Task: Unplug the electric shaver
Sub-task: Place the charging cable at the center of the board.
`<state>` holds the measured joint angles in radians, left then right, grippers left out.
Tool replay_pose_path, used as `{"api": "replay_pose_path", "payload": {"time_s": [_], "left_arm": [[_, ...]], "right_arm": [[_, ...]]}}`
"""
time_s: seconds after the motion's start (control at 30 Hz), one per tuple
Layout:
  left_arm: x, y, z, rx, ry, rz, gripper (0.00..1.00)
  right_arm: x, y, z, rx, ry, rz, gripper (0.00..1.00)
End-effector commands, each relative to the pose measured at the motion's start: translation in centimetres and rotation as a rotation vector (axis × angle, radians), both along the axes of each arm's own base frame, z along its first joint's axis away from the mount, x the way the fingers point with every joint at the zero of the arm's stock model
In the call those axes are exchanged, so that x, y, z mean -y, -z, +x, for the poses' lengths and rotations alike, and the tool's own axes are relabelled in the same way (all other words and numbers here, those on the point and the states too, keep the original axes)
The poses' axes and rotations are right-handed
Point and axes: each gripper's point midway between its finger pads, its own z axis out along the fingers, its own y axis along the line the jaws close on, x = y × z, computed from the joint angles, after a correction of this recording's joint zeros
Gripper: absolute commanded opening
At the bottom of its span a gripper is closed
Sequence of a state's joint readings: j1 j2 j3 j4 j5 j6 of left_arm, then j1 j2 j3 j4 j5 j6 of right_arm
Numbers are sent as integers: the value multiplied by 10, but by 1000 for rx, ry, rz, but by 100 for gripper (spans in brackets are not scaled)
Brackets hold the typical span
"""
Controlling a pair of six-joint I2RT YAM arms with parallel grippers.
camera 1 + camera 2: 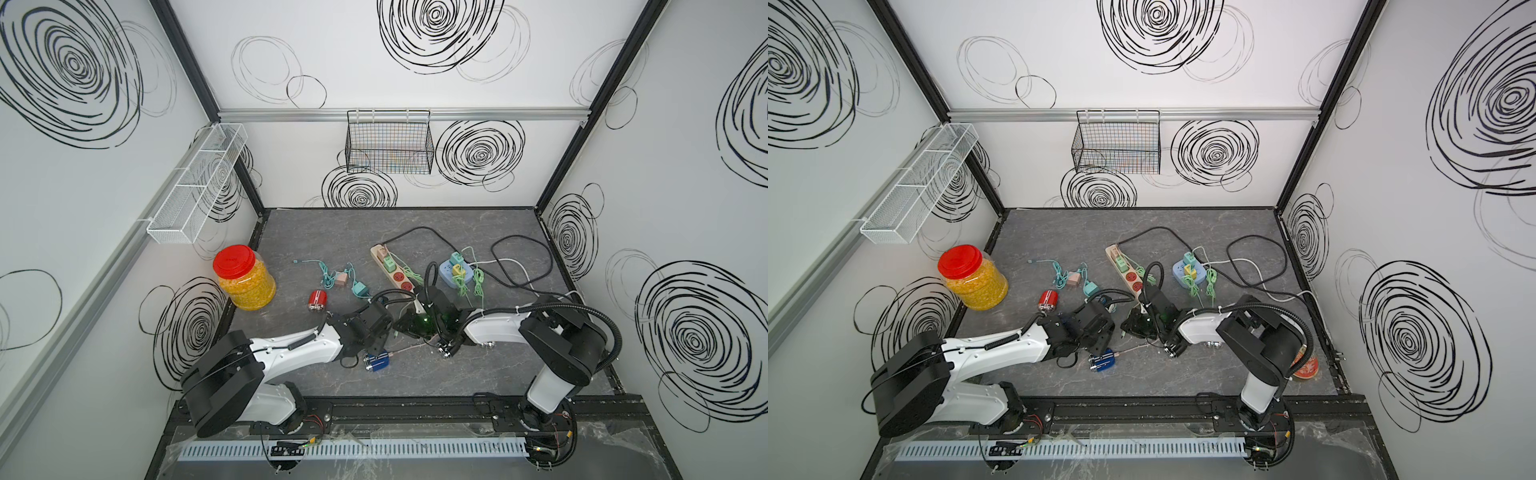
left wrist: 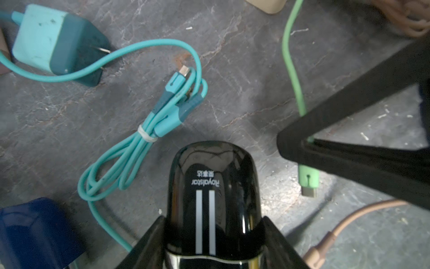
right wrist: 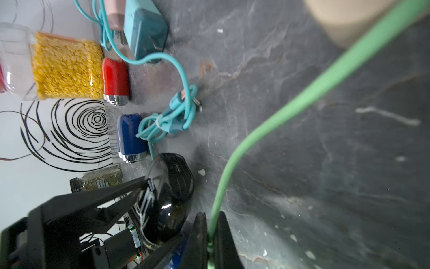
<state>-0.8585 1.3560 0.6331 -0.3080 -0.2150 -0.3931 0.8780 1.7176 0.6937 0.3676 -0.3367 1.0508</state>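
Observation:
My left gripper (image 2: 213, 221) is shut on the electric shaver (image 2: 214, 193), a glossy black body with two white stripes, its rounded end pointing away from the wrist. In both top views the shaver (image 1: 409, 326) (image 1: 1140, 326) sits between the two wrists near the table's front middle. My right gripper (image 3: 211, 216) is shut on a green cable (image 3: 267, 130). In the left wrist view one of its fingers (image 2: 349, 111) pinches that cable just above the green plug (image 2: 308, 179). The plug's metal tip is bare and hangs apart from the shaver, to its side.
A teal charger (image 2: 58, 42) and a bundled teal cable (image 2: 149, 130) lie just beyond the shaver. A blue shaver (image 1: 377, 361) and a red shaver (image 1: 317, 301) lie nearby. Further off are a yellow-filled jar (image 1: 245, 276), a beige power strip (image 1: 392, 270) and a round blue socket (image 1: 455, 272).

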Motion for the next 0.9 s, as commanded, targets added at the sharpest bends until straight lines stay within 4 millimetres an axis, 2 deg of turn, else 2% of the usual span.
{"api": "replay_pose_path", "payload": {"time_s": [0.0,0.1,0.2,0.47,0.73,0.87], "left_arm": [[-7,6,4,14,-25,43,5],[-17,13,3,6,-44,98,12],[-20,15,0,3,-44,116,18],[-20,15,-6,-2,-41,98,62],[-17,0,-6,16,-70,40,90],[-16,-12,-3,41,-82,18,97]], "right_arm": [[-8,-2,5,8,16,31,3],[-11,4,3,-5,6,23,3],[-10,9,2,-14,7,4,8],[-4,14,1,-14,8,-37,27],[7,4,-3,7,6,-63,31],[16,-10,-2,50,5,-80,35]]}}
